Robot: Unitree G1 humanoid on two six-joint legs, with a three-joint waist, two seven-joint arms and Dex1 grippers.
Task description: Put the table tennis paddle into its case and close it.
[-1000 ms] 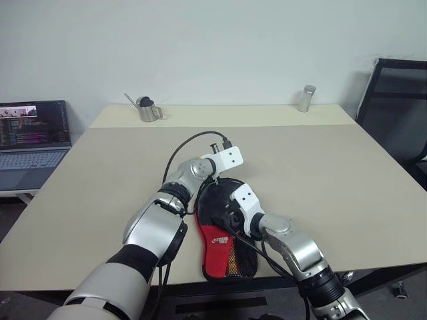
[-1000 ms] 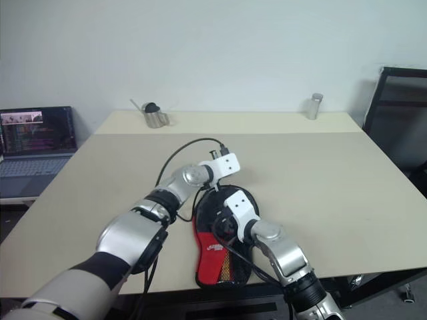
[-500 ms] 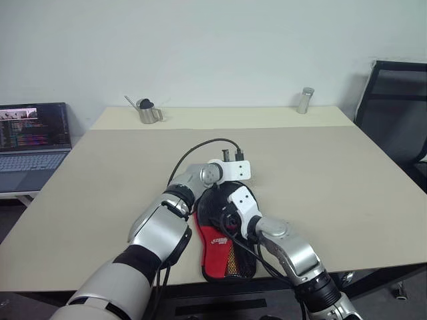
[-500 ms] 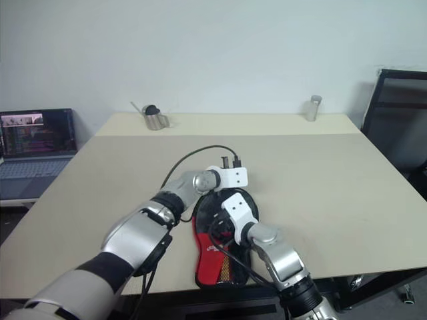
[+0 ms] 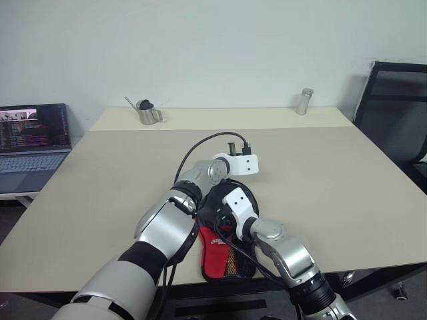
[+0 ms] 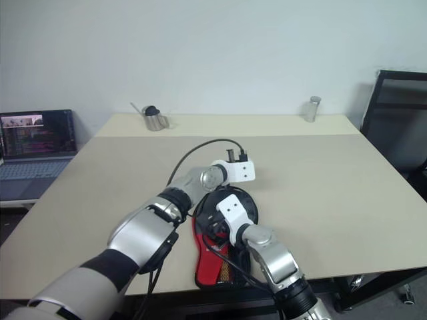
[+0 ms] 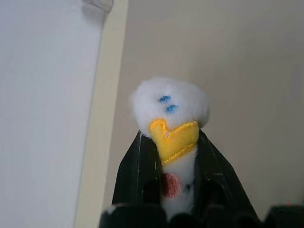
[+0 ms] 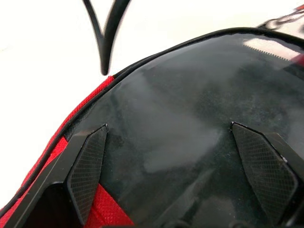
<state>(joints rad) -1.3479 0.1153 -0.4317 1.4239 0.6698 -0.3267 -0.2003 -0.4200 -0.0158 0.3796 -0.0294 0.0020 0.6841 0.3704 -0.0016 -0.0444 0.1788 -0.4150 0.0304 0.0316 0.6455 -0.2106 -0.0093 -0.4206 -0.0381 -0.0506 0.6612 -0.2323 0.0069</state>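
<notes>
The left claw is pinched tight on a small white fluffy charm with a yellow patch, seemingly the zipper pull, likely held for drawing the zip around. The right claw is spread wide over the case at lower centre of the frame, seemingly steadying it on the tabletop. The glossy black surface between its fingers is the case's own cover.

Both arms are reaching over the beige table. The case is lying red and black near the front edge, right under the right gripper. The left gripper is hovering just beyond it, over the case's far end.
</notes>
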